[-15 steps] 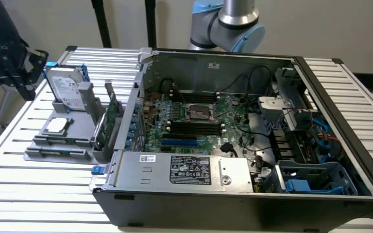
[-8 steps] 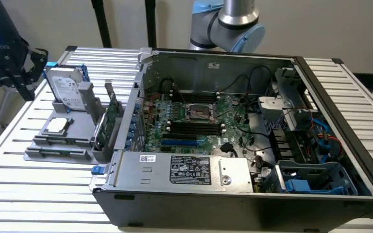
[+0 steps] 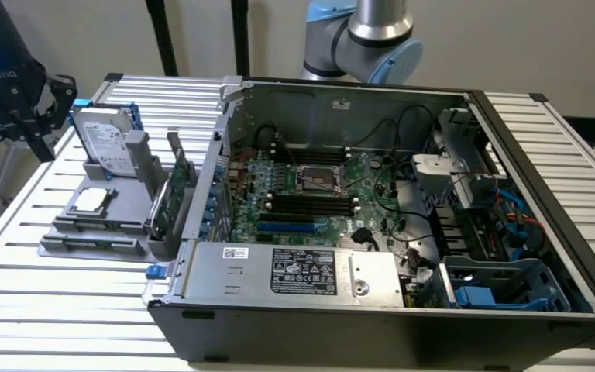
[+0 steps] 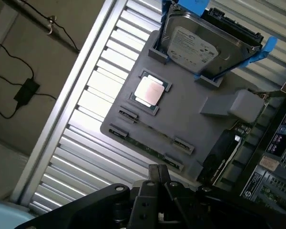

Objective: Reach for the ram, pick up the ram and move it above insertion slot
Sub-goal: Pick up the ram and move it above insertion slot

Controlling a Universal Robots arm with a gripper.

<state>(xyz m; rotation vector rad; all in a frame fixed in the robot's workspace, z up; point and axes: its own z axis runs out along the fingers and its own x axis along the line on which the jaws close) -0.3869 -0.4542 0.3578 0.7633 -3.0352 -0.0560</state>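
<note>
1. Risk of striking the ram [image 4: 145, 147] edge-on instead of straddling it, given closed fingers. Thin stick seated low in a slot of the grey holder [image 4: 190, 114], between end clips, near the processor chip [image 4: 149, 91]: easy to snag or tilt.
2. Pincer [image 4: 157, 169]: fully closed, empty, hovering apart from the ram.

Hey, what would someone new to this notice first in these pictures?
The open computer case, its green motherboard exposed, takes the middle of the exterior view. On that view's left a gray holder tray carries a propped-up hard drive, a processor chip and the ram slotted upright along one edge. The gripper, shut, hangs near that tray.
</note>
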